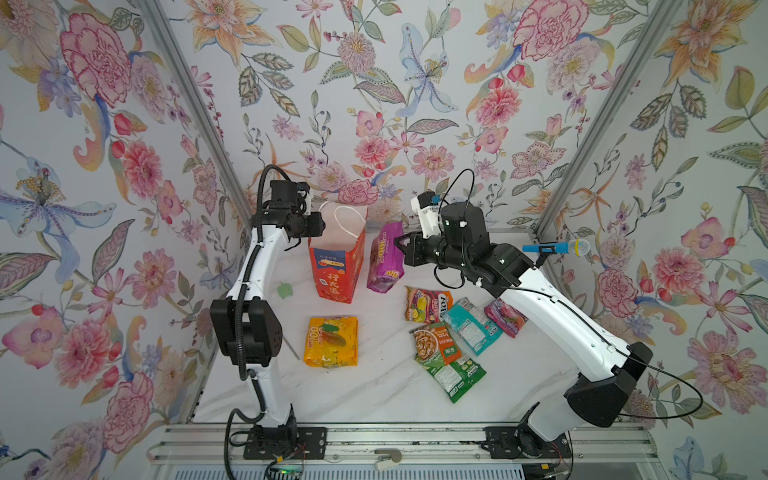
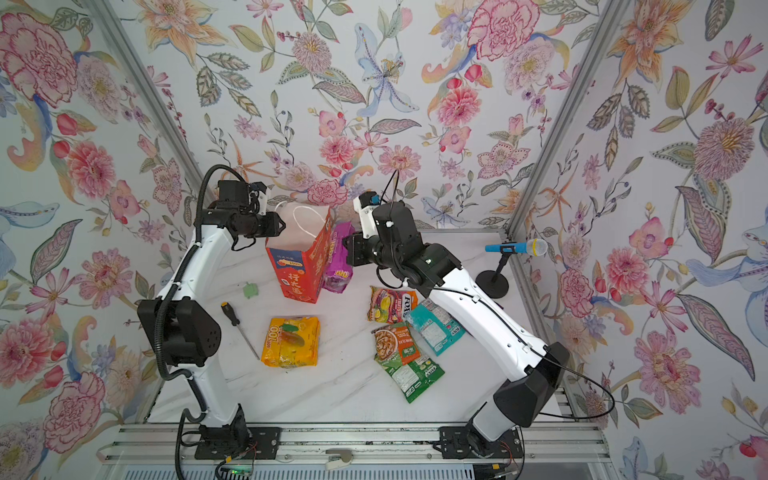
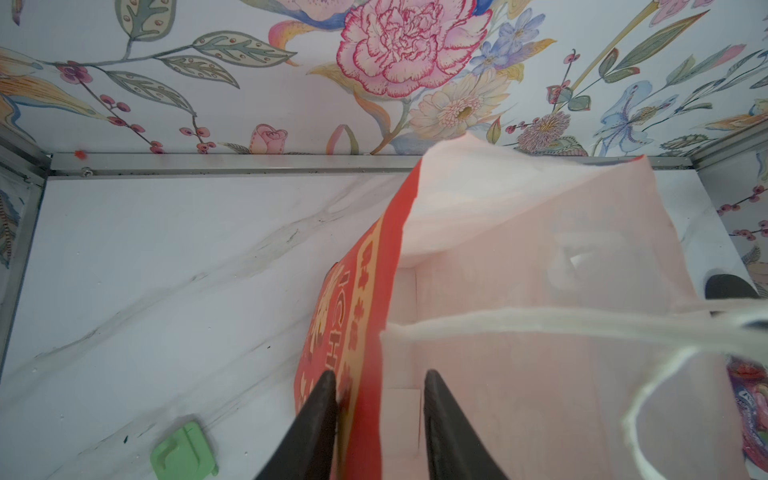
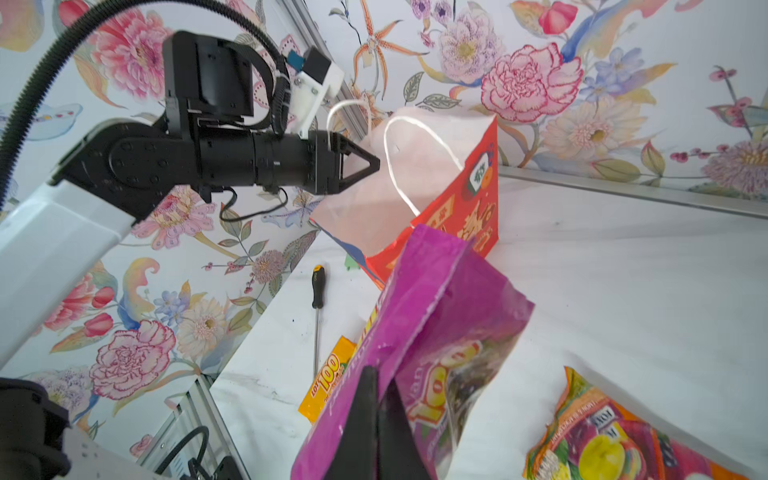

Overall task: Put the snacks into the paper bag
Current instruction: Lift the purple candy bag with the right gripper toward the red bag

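Marble worktop (image 1: 374, 395): paper bag (image 1: 336, 270) wall straddled by left end effector (image 3: 379, 376), jaws apart; purple packet (image 1: 384, 257) clamped by right end effector (image 4: 379, 378).

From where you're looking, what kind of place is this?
Probably a robot practice booth: two arms bolted to a rail, flowered walls boxing a small table, a microphone on a stand.

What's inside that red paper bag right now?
Inside the paper bag: white lining, a cord handle, one finger of the left gripper, nothing else visible. Part of its floor is hidden behind the near wall.
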`<act>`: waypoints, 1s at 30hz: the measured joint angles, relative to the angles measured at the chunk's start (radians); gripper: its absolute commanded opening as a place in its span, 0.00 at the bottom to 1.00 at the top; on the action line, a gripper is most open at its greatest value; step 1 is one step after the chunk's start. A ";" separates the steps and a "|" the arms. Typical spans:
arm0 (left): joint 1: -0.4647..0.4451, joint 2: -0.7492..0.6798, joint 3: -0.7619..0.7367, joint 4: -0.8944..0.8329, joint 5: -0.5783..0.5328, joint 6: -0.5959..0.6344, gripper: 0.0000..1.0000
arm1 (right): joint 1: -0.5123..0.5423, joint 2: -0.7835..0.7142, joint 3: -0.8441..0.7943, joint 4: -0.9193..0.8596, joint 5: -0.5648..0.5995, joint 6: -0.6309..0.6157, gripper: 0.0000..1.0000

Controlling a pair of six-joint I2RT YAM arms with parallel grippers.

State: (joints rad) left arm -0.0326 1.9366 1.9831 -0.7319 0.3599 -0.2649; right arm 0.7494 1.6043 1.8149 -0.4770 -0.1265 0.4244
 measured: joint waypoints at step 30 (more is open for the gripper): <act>0.013 -0.005 -0.065 0.082 0.161 -0.043 0.18 | -0.074 0.570 0.771 0.319 -0.010 0.013 0.00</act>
State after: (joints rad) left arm -0.0196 1.9316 1.9182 -0.6495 0.5209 -0.3084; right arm 0.6758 2.1738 2.5862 -0.1577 -0.1364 0.4377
